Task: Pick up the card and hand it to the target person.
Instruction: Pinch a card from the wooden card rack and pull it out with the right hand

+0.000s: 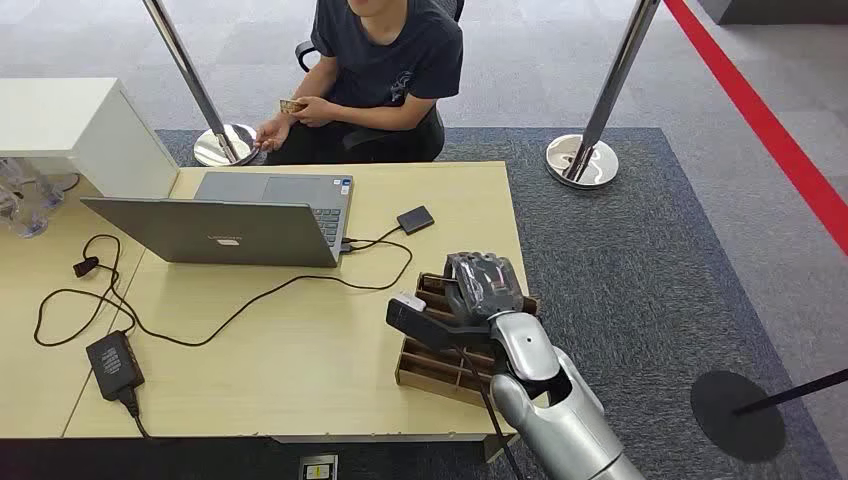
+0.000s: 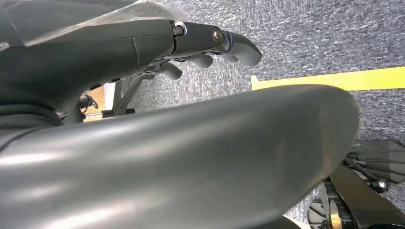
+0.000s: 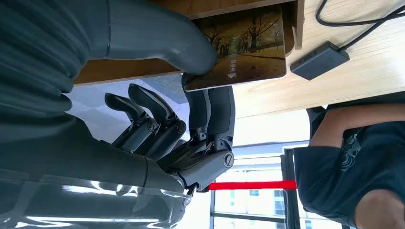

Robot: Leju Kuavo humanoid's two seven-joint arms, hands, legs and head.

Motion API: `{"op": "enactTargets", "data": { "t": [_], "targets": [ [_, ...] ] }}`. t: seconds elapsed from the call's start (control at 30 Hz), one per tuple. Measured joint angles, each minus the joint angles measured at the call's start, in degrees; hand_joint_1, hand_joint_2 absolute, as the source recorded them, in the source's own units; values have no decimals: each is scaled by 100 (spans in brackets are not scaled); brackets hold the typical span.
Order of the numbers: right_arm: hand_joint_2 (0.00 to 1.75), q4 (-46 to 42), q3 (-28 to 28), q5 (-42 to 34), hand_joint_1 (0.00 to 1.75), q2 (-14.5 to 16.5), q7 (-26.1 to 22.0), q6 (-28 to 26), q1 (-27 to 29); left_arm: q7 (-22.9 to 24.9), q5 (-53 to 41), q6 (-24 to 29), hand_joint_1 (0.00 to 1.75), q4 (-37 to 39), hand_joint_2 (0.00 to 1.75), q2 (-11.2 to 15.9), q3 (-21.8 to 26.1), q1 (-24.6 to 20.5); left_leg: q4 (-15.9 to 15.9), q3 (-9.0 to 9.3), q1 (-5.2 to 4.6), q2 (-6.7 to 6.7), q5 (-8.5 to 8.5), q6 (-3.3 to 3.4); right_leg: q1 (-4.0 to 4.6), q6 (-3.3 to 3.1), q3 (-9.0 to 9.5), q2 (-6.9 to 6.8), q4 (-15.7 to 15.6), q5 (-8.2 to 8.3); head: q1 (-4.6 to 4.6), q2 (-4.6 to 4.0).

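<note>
1. The right robot hand [image 3: 191,119] pinched the card [image 3: 243,47] by one corner, thumb above and fingers [image 3: 210,109] beneath, right over the cardboard tray [image 1: 440,365] at the table's [image 1: 300,350] near edge. So thin a hold could have let the card twist or slip back into the tray.
2. The left robot hand [image 2: 210,45] hung by the floor, fingers open and holding nothing, so it was no help.
3. Mid-table, the cable [image 1: 370,262] and small black box [image 1: 415,219] lay across the reach; a low sweep might have snagged them.
4. The seated person [image 1: 385,70] beyond the table already held something small, and might have fumbled the handover.
</note>
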Motion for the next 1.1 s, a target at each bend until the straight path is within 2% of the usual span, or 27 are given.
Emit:
{"op": "enactTargets", "data": {
  "t": [0.77, 1.1],
  "targets": [
    [175, -103, 54, -5, 175, 15, 22, 65, -218, 80, 9, 23, 0, 2, 0, 0, 2, -11, 0, 0, 0, 0, 0, 0, 0, 0, 0, 0, 0, 0, -1, 0],
    [175, -309, 36, 61, 175, -80, 40, 72, -215, 83, -11, 13, 0, 2, 0, 0, 0, -17, 0, 1, 0, 0, 0, 0, 0, 0, 0, 0, 0, 0, 0, 0]
  ]
}}
